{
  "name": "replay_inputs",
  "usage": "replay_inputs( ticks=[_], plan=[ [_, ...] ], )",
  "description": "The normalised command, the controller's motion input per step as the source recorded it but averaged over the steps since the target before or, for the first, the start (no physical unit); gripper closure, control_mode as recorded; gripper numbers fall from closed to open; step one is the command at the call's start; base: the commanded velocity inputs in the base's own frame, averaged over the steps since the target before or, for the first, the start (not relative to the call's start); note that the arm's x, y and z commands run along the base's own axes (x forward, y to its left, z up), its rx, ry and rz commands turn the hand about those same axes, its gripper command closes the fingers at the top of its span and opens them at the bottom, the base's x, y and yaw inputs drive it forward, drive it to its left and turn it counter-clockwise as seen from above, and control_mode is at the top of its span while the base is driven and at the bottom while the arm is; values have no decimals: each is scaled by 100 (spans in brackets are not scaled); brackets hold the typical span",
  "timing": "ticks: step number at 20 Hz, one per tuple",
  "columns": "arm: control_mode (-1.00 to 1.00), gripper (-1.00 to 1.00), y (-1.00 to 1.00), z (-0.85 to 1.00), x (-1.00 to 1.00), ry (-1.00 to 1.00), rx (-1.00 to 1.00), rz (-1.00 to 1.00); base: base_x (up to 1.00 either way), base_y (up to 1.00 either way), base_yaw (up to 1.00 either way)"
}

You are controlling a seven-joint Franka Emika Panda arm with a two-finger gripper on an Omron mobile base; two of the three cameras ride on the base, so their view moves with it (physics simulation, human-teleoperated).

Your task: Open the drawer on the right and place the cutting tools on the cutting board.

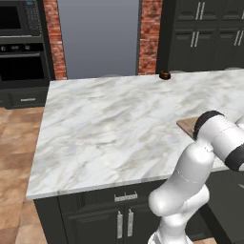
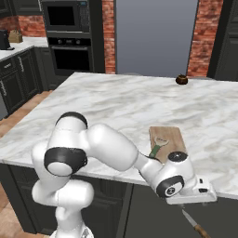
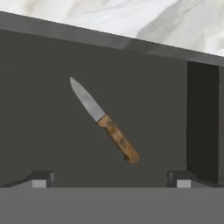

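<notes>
gripper [image 3: 109,181]: fingers spread apart, nothing held | knife [image 3: 105,120]: lain flat in drawer [image 3: 39,131], ahead of fingertips | peeler [image 2: 157,147]: rested on cutting board [image 2: 168,139], beyond hand

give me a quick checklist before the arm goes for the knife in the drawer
1. Drawer open, knife reachable: ok.
2. Knife lying flat ahead of the fingertips in the hand view: ok.
3. Hand open and empty: ok.
4. Peeler already on the cutting board: ok.
5. Free board space for the knife: ok, bare wood beside the peeler.
6. Hand lined up across the knife's wooden handle: cannot tell.
</notes>
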Motion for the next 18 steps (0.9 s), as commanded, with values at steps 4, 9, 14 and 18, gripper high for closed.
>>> replay_inputs(
  ticks=[4, 9, 14, 18],
  plan=[
    [-100, -100, -21, -39, -10, 3, 0, 0, 0, 0, 0],
    [-100, -100, -37, -15, 0, 0, 5, 0, 0, 0, 0],
    [-100, -100, -35, 0, 0, 0, 5, 0, 0, 0, 0],
    [-100, -100, -4, 2, 7, 3, 1, 0, 0, 0, 0]
  ],
)
